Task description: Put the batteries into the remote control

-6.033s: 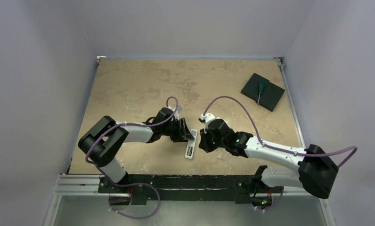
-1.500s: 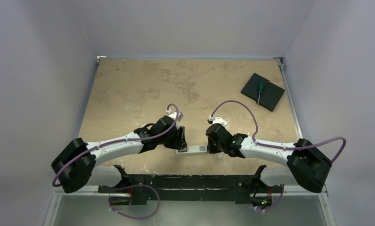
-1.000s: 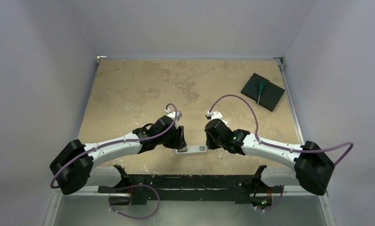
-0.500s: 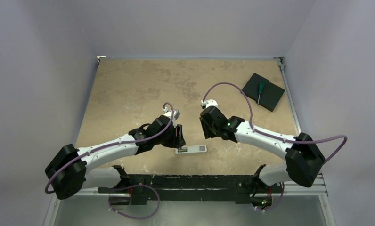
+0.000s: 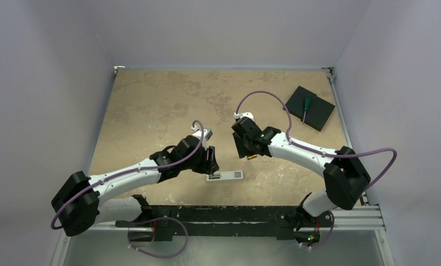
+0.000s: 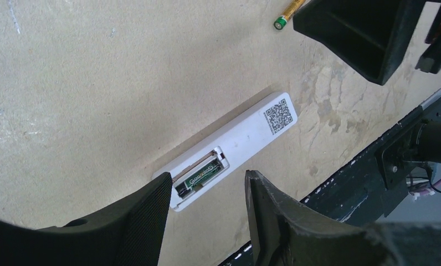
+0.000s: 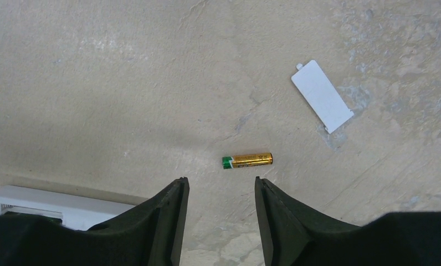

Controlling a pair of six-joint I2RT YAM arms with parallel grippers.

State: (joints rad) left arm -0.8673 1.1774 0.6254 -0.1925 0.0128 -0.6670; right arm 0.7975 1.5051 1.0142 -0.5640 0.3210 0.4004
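Two pairs of fingers stand parted and empty. The left fingers (image 6: 146, 221) hang over the recess end of the white remote control (image 6: 240, 138), which lies back-up on the table (image 6: 68, 83) with a dark battery (image 6: 199, 177) seated inside. The right fingers (image 7: 163, 221) frame the gold-orange battery (image 7: 247, 160) lying loose, with the white battery cover (image 7: 322, 96) beyond.

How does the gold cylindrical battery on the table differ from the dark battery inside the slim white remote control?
The gold cylindrical battery lies loose on the beige table, apart from the slim white remote control; the dark battery sits in its open recess. The gold one has a green end; the dark one bears green lettering. Both are small cells lying flat.
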